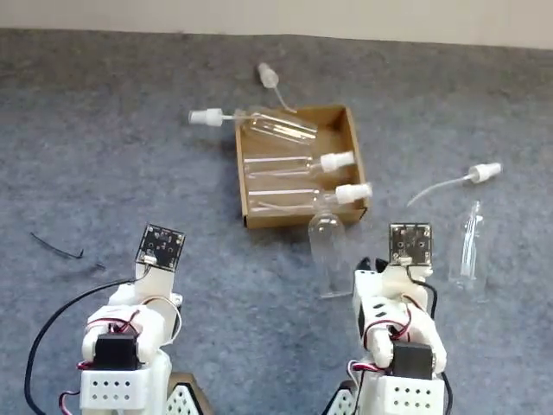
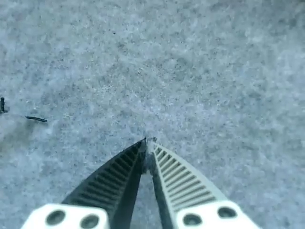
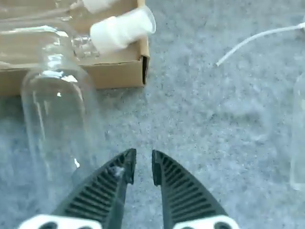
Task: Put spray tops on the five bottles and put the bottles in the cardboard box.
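Observation:
The cardboard box (image 1: 352,138) lies in the middle of the carpet with three clear bottles in it. Two of them carry white spray tops (image 1: 337,161) (image 1: 352,193); the third bottle (image 1: 278,127) has a spray top (image 1: 207,118) at its neck, past the box's left wall. A topless bottle (image 1: 327,251) (image 3: 57,114) lies just in front of the box, beside my right gripper (image 3: 143,160), which stands slightly open and holds nothing. Another topless bottle (image 1: 467,246) lies to the right. Loose spray tops lie at the right (image 1: 484,173) and behind the box (image 1: 268,76). My left gripper (image 2: 147,142) is shut over bare carpet.
A thin black strip (image 1: 56,246) (image 2: 35,118) lies on the grey carpet at the left. Both arms sit drawn back at the near edge. The carpet's far edge meets a pale floor.

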`<state>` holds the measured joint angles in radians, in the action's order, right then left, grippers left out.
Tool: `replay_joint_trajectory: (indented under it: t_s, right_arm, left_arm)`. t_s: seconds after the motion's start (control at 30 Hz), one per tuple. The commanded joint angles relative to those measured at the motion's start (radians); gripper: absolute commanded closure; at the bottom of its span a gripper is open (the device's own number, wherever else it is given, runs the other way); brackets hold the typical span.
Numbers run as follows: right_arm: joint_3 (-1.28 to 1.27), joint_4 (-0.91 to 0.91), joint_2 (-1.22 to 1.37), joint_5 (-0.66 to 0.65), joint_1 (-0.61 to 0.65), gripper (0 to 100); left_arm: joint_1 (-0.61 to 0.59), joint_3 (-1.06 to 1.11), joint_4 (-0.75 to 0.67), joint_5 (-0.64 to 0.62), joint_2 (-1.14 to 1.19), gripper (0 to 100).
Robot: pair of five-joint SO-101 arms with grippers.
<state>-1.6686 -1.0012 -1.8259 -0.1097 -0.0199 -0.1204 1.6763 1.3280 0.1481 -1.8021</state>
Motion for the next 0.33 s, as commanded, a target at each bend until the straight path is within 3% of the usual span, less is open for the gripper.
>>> replay_joint_trajectory:
  t_s: [0.0, 0.3]
  right_arm:
    - [-0.116, 0.007, -0.013, -0.011, -0.022, 98.5]
    - [-0.116, 0.001, -0.01, -0.011, -0.022, 98.5]
  left_arm:
    - [0.012, 0.019, 0.008, 0.006, -0.015, 98]
    - [0.012, 0.019, 0.008, 0.006, -0.015, 98]
